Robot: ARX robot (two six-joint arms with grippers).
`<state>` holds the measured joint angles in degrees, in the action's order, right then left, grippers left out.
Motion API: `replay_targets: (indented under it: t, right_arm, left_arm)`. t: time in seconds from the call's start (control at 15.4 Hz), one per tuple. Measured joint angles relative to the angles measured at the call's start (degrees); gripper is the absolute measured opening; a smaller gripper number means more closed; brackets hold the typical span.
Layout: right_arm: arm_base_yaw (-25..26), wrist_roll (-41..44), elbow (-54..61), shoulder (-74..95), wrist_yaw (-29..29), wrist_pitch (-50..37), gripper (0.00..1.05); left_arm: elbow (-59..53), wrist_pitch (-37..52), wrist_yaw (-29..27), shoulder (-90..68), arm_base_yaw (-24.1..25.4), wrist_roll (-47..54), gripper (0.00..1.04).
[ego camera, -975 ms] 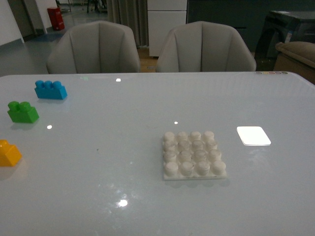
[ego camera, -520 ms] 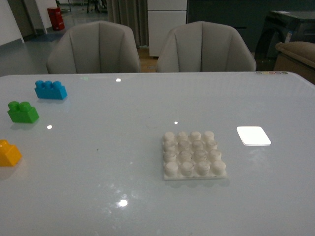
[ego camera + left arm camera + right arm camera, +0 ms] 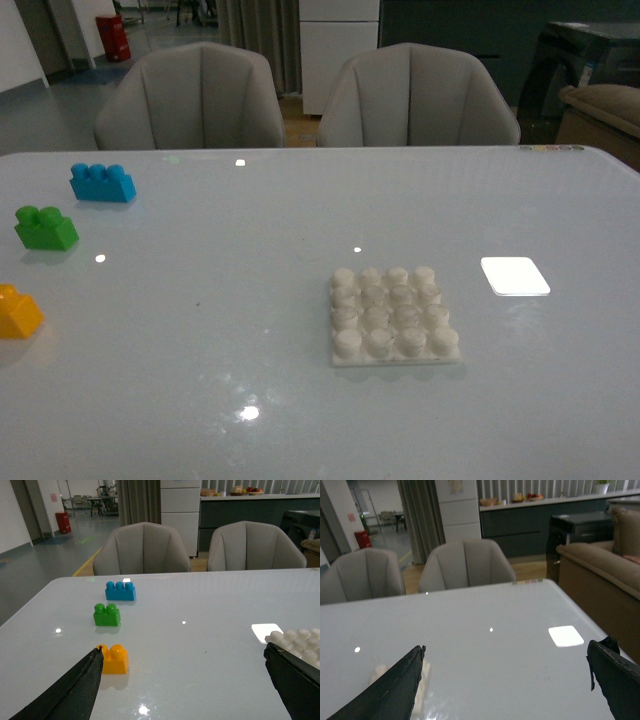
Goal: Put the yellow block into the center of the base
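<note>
The left gripper (image 3: pixel 182 650) is being held wide open and empty, with the yellow block (image 3: pixel 114 659) sitting just ahead, off to one side of the opening, its two studs lined across the approach. The right gripper (image 3: pixel 505 647), also open and empty, is being held farther off. Bare counter (image 3: pixel 250 250) is being left between the block and the base (image 3: pixel 395 318).

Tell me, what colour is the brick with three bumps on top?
Blue. The three-stud brick shows best in the left wrist view.
</note>
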<state>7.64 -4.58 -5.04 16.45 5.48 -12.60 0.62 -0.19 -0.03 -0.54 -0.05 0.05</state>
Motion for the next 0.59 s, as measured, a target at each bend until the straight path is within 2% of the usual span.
replay_targets:
  t: [0.2,0.33,0.59]
  right_arm:
    - [-0.7,-2.7,-12.2,28.0,0.3,-18.7,0.98]
    - [-3.7,-4.5,-24.6,48.3,-0.5,-15.5,0.98]
    - [-10.9,-4.9,-47.4,81.6,-1.9,-1.0,0.98]
  left_arm:
    - [0.0,0.0,0.0,0.0,0.0,0.0,0.98]
    - [0.0,0.0,0.0,0.0,0.0,0.0,0.98]
    - [0.0,0.0,0.0,0.0,0.0,0.0,0.98]
